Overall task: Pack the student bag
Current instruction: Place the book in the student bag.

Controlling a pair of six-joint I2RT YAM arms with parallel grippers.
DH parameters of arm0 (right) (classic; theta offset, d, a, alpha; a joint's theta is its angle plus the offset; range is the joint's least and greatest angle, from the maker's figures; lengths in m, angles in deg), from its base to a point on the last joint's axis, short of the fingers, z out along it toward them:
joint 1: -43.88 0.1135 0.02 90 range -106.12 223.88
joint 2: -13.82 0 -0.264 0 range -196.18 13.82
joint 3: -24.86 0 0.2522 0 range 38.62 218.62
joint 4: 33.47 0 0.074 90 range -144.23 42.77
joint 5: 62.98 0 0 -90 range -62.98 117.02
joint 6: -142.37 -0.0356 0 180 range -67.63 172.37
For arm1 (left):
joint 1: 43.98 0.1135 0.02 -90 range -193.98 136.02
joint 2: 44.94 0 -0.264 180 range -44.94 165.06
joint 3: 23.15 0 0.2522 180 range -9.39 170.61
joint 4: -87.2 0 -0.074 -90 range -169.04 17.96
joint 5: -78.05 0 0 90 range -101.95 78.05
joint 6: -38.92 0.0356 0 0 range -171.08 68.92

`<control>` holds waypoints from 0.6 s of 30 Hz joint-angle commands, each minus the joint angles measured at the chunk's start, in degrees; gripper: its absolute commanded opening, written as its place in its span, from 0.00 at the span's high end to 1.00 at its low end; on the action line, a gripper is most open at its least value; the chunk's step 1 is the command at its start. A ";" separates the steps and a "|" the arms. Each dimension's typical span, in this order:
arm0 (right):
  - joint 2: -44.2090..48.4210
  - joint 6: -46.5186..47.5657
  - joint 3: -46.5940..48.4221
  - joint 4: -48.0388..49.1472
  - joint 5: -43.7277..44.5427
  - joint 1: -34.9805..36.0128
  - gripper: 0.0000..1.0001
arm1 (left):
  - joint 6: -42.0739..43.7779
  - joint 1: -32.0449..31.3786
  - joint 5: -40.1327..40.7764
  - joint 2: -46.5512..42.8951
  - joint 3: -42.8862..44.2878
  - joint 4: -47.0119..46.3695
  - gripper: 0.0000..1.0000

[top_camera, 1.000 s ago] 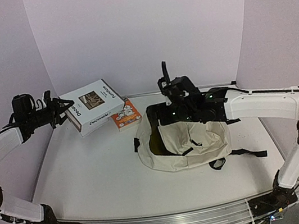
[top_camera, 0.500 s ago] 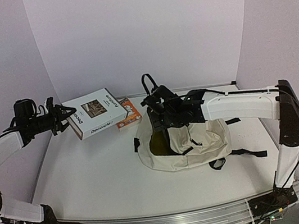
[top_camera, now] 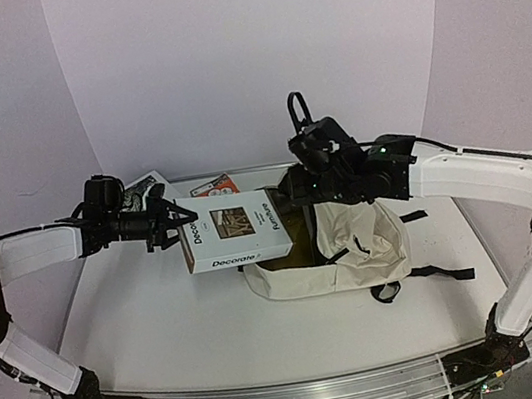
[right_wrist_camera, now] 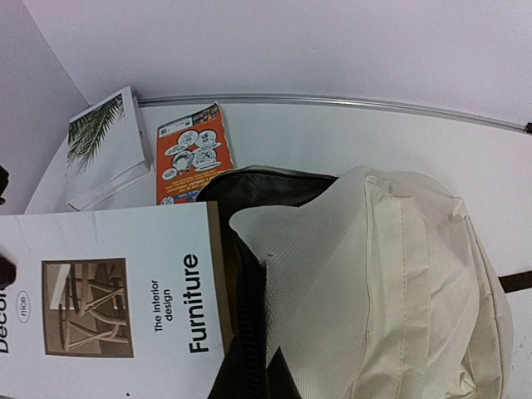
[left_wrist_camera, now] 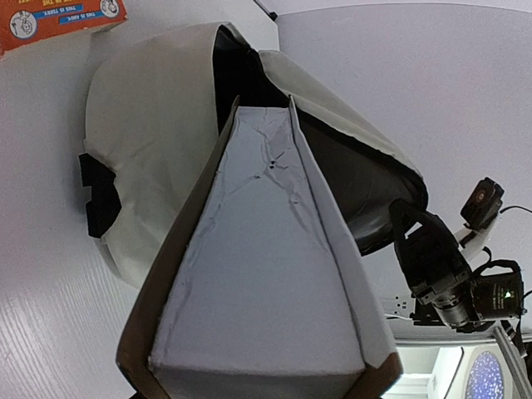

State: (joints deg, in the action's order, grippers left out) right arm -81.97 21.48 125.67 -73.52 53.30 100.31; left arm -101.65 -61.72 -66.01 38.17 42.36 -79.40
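— Left hand [top_camera: 174, 229], what have you got?
— I grip the Furniture book [top_camera: 235, 230], its far end at the mouth of the student bag [top_camera: 354, 246] on the surface [top_camera: 154, 323]. My right hand [top_camera: 296, 187] is pinched tight on that bag's upper rim.

White book [top_camera: 233, 229], top view: the lower band facing the camera is showing "Decorate" in dark letters. "Furniture" is running sideways up the right edge of the cover.

Right wrist view, same cover: "Furniture" is standing in heavy black type, with "The Interior design" in smaller type just beside it, both turned sideways. At the frame's left edge a large word is beginning "Deco", the rest cut off. A small oval badge [right_wrist_camera: 22, 306] next to it is reading "nice".

Orange booklet [right_wrist_camera: 189, 151]: it is carrying speech bubbles and lines of print, all too small to read. In the left wrist view its blue strip is showing white letters, upside down, not legible.
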 commanded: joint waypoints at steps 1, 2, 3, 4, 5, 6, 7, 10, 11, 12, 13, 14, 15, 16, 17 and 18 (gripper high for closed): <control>4.39 -0.91 -1.67 8.29 -0.93 0.53 1.00 | -4.85 -1.48 -1.67 4.34 2.14 -10.95 0.82; 4.68 -0.73 -2.13 9.01 -1.45 0.53 1.00 | -6.21 -2.16 -2.01 5.54 2.19 -14.12 0.83; 4.87 -0.68 -2.47 9.22 -1.84 0.53 1.00 | -7.29 -2.55 -2.21 6.51 2.64 -15.52 0.83; 5.03 -0.58 -2.73 9.41 -2.15 0.49 1.00 | -7.97 -3.52 -2.35 8.33 3.56 -17.55 0.83; 5.12 -0.57 -2.95 9.49 -2.26 0.52 1.00 | -8.20 -4.23 -2.36 9.77 4.25 -18.29 0.83; 5.23 -0.65 -2.98 9.60 -2.41 0.53 1.00 | -8.00 -4.98 -2.37 11.42 5.90 -18.40 0.83; 5.33 -0.66 -3.02 9.73 -2.53 0.53 1.00 | -7.54 -5.95 -2.60 13.57 7.17 -17.97 0.83; 5.98 -0.33 -3.07 10.09 -2.88 0.53 1.00 | -7.97 -7.58 -4.08 18.66 10.69 -19.00 0.83; 6.16 -0.31 -3.14 10.17 -2.90 0.49 1.00 | -8.32 -8.04 -4.52 20.07 11.75 -19.47 0.83; 6.33 -0.28 -3.29 10.32 -2.94 0.53 1.00 | -8.40 -8.56 -4.70 21.81 12.88 -19.65 0.83; 6.45 -0.30 -3.37 10.43 -3.09 0.51 1.00 | -8.41 -9.07 -4.65 22.64 13.52 -19.67 0.83; 6.61 -0.31 -3.55 10.73 -3.41 0.52 1.00 | -8.41 -9.72 -4.65 23.89 15.07 -19.87 0.83; 6.66 -0.37 -3.71 11.02 -3.75 0.53 1.00 | -8.41 -10.60 -4.65 25.47 16.75 -20.08 0.83; 6.71 -0.49 -3.79 11.26 -4.04 0.53 1.00 | -8.55 -11.38 -4.69 26.84 17.56 -20.22 0.83; 6.74 -0.59 -3.84 11.43 -4.18 0.53 1.00 | -8.69 -11.89 -4.72 27.65 18.49 -20.41 0.83; 6.88 -0.77 -4.12 11.78 -4.39 0.52 1.00 | -9.07 -12.93 -4.75 29.43 20.13 -20.66 0.83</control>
State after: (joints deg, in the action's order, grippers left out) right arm -79.09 21.06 120.95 -69.41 50.07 100.26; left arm -109.67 -71.94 -68.30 64.33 56.44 -94.83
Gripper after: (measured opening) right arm 0.008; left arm 0.395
